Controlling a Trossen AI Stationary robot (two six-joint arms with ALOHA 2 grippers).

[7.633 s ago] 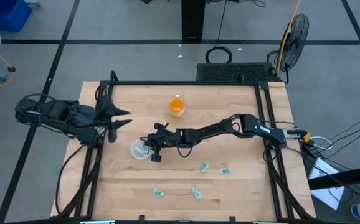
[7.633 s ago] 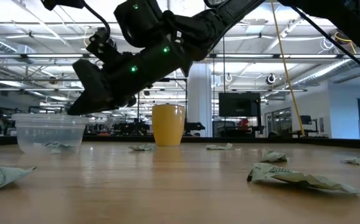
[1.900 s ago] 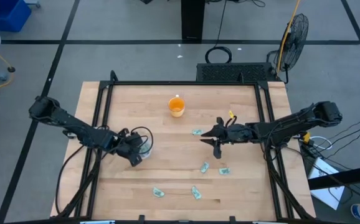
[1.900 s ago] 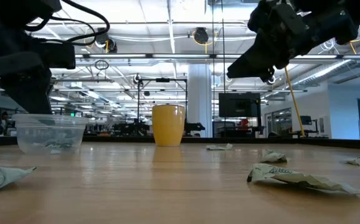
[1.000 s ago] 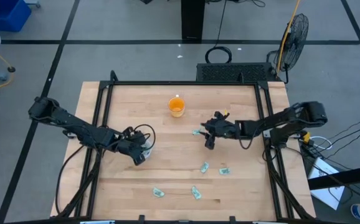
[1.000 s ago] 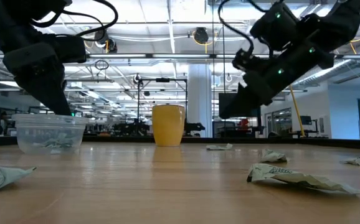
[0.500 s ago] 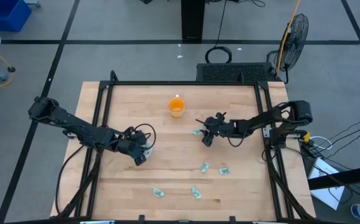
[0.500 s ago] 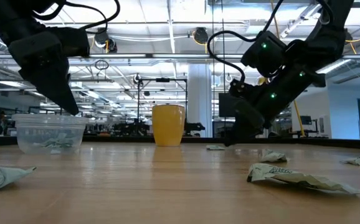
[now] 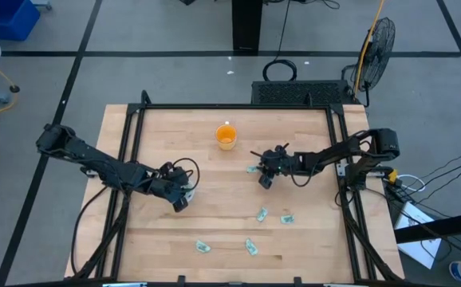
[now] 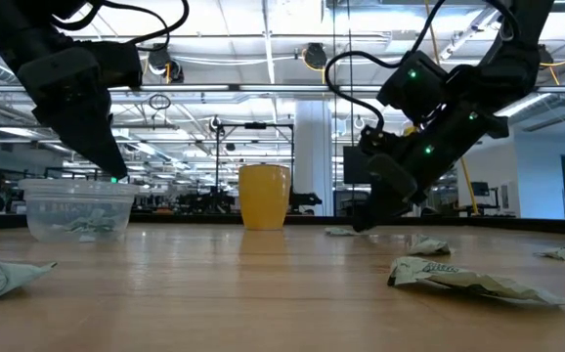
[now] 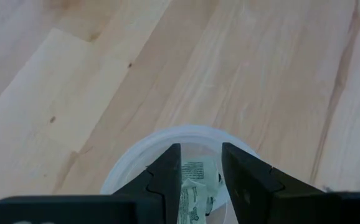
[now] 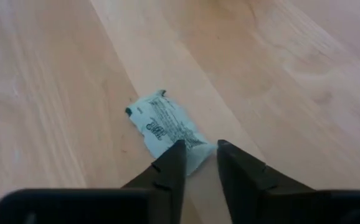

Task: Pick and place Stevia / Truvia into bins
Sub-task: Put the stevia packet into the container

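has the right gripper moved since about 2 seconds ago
Yes. In the low view the right gripper now sits lower, down at a packet; earlier it was higher above the table.

The high view looked straight down on the whole table [image 9: 230, 215]. The low view sat level at its surface, facing the room; both shared the orange cup [image 9: 226, 136]. Wrist views hovered close.

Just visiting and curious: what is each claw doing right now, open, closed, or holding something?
Left gripper: open, empty, over the clear cup.
Right gripper: open, straddling a packet on the table.
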